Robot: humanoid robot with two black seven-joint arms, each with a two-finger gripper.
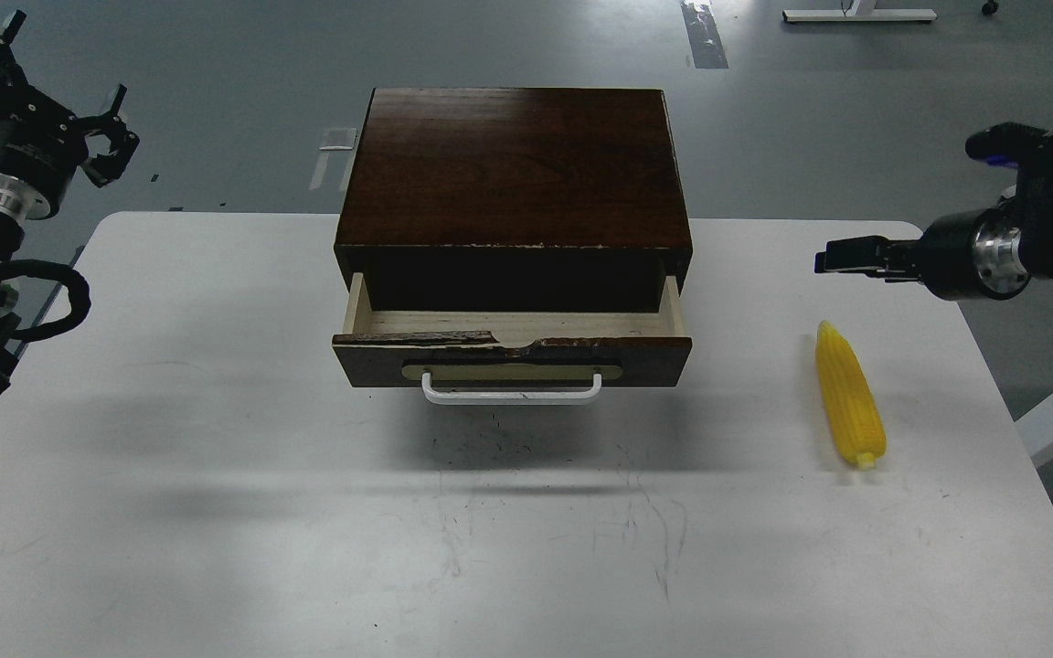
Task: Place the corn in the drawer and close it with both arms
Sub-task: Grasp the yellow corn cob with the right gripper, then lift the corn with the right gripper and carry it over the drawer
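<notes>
The near part of the white desk [216, 548] is bare but for faint scuff marks and soft shadows. Farther in, toward the right edge, the corn [846, 395] lies flat on the desk, lengthwise away from the viewer, its pointed tip at the far end and its blunt end nearest. It is well apart from the drawer [513, 358] and touches nothing else.

At the desk's middle the drawer stands pulled partway out of a dark brown cabinet [513, 164]. Its front has a chipped top edge and a white handle [511, 391] on a tan oval plate. The pale wood inside shows as a narrow strip; the rest lies in shadow under the cabinet top.

The right hand [842, 257] hovers above the desk's right edge, just beyond the corn's tip, pointing left toward the cabinet; it is seen side-on and dark, so I cannot tell how wide it stands. The left hand [111, 137] hangs off the desk's far left corner, well apart from the drawer, its clawed fingers spread open and holding nothing.

Beyond lies grey floor [216, 55].
</notes>
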